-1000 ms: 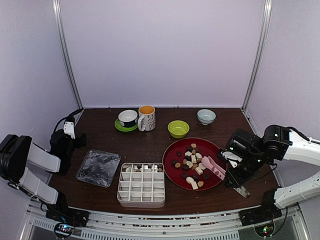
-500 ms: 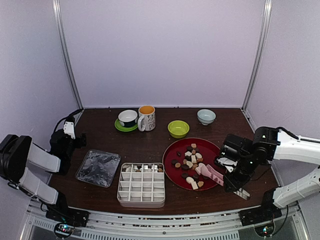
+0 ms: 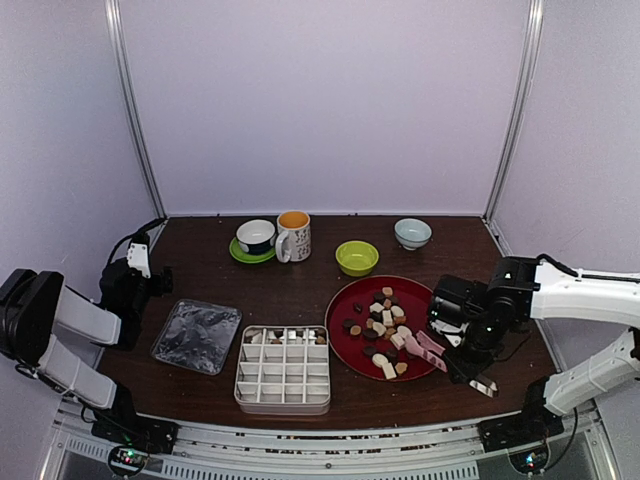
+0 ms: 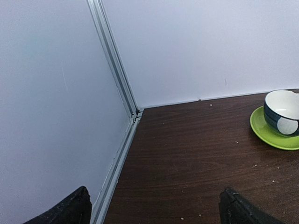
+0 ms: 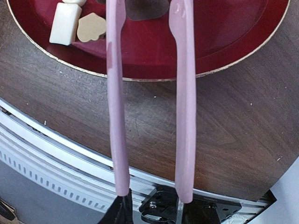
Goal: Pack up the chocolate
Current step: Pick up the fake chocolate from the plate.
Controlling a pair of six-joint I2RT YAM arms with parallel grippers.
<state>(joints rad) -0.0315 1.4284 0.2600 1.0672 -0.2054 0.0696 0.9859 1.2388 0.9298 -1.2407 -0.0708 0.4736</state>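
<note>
**Desk:** Where's the chocolate (image 3: 385, 322) right now?

**Me:** Most of it is heaped on the plate (image 3: 425, 300), right of the worktop's middle and toward the near edge. Dark, tan and white pieces lie mixed together. A few more sit in the far row of the box (image 3: 284, 405), which stands at the near edge just left of the plate. A clear lid (image 3: 196, 336) lies flat on the box's left side.

**Desk:** And your right tool (image 5: 154, 209)?

**Me:** It's clamped on the tongs (image 5: 113, 116). On my right wrist view, its fingers (image 5: 120, 211) pinch the handle end at the bottom. The two pink arms run up from there with a gap between them and cross the plate's near rim. A white piece and a tan one lie just left of the left arm, and a dark one shows between the arms. The tips are cut off at the top, so I can't tell whether they touch anything.

**Desk:** Left side?

**Me:** My left tool (image 4: 154, 205) is at the left edge, pointing at the far left corner, its fingertips wide apart over the wood. The cup (image 4: 282, 112) on its saucer (image 4: 268, 135) shows off to the right. A mug (image 3: 293, 236) and two bowls (image 3: 357, 258) (image 3: 413, 233) stand along the far edge.
</note>
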